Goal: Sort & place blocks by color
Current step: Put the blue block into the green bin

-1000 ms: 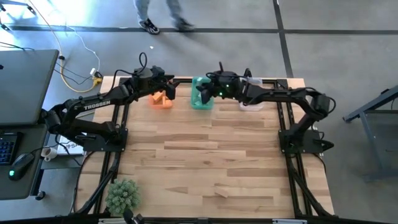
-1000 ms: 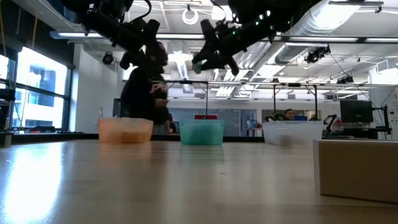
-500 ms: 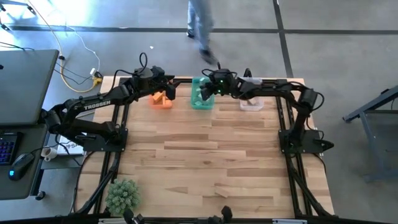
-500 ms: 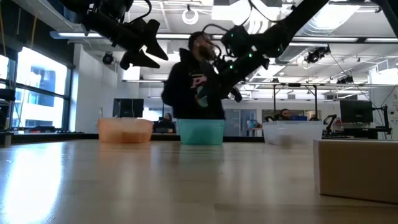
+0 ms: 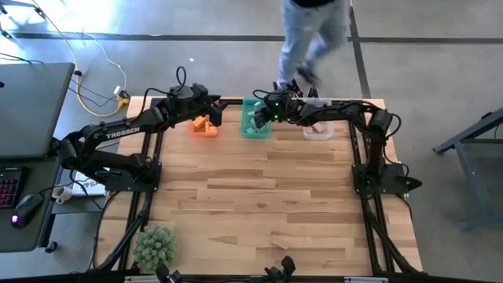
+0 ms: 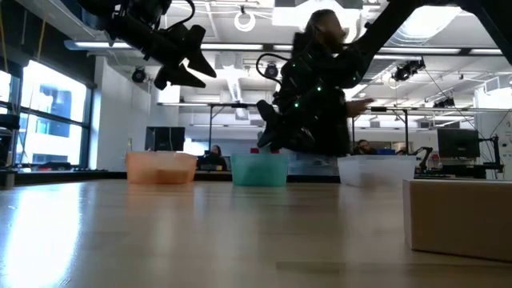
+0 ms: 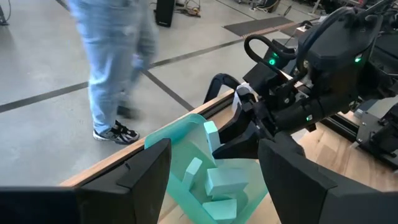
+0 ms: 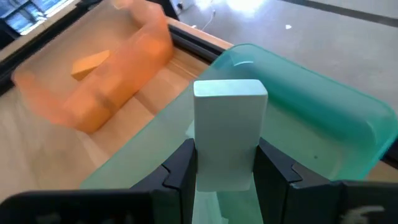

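Observation:
My right gripper (image 8: 227, 167) is shut on one teal block (image 8: 230, 124) just above the translucent green bin (image 5: 253, 122); in the left wrist view, the right gripper (image 7: 239, 134) hangs over this bin's rim. More teal blocks (image 7: 221, 186) lie on the bin's floor. My left gripper (image 5: 211, 116) hovers open above the orange bin (image 5: 203, 126), which holds orange blocks (image 8: 90, 62). The clear bin (image 5: 317, 128) stands to the right of the green one. My right gripper pinches the teal block between its two fingers (image 8: 180, 168) at the block's lower half (image 8: 227, 158). The upper half sticks out past the fingertips. The fingers come from the table's right, slanting down. The block is lifted clear over the green bin.
The three bins sit in a row along the table's far edge. A person (image 5: 314, 35) walks on the floor just beyond that edge. A potted plant (image 5: 154, 246) stands at the near left corner, and a tan box (image 6: 460, 216) shows close by in the low view.
My right gripper has come down with the teal block from high above the table to just over the green bin. My left arm has kept still. The person has walked from left to right behind the table.

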Controlling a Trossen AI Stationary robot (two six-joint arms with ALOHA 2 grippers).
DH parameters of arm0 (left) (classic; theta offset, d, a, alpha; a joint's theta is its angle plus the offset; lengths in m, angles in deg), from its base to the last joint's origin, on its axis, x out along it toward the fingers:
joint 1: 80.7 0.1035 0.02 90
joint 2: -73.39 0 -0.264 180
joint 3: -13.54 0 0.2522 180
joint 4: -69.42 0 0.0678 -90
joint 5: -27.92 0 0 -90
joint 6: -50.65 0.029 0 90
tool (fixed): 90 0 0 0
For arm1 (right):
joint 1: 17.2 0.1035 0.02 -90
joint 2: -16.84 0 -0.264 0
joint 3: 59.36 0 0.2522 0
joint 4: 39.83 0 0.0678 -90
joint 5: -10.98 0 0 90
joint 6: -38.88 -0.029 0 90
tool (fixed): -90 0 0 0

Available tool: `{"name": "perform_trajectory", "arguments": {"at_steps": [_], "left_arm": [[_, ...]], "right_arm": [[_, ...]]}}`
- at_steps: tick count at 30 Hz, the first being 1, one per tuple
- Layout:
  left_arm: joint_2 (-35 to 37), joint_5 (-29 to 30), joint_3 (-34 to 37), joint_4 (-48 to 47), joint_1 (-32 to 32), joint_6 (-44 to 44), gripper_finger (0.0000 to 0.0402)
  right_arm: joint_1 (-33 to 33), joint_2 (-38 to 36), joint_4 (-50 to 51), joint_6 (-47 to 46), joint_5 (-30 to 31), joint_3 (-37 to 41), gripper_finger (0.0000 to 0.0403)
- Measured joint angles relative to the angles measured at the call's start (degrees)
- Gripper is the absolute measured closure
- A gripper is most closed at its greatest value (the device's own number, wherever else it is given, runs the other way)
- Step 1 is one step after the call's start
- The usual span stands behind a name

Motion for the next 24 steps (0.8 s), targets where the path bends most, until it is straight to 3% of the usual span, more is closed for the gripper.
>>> {"name": "perform_trajectory", "arguments": {"at_steps": [15, 24], "left_arm": [[0.00, -0.80, 0.00, 0.00, 0.01, -0.15, 0.0172], [0.00, -2.12, 0.00, 0.00, 0.00, -0.08, 0.0172]], "right_arm": [[-1.49, 0.05, 1.67, -3.50, -3.10, 0.00, 0.0300], [-1.53, 0.03, 2.05, -5.16, -3.38, 0.00, 0.0200]]}}
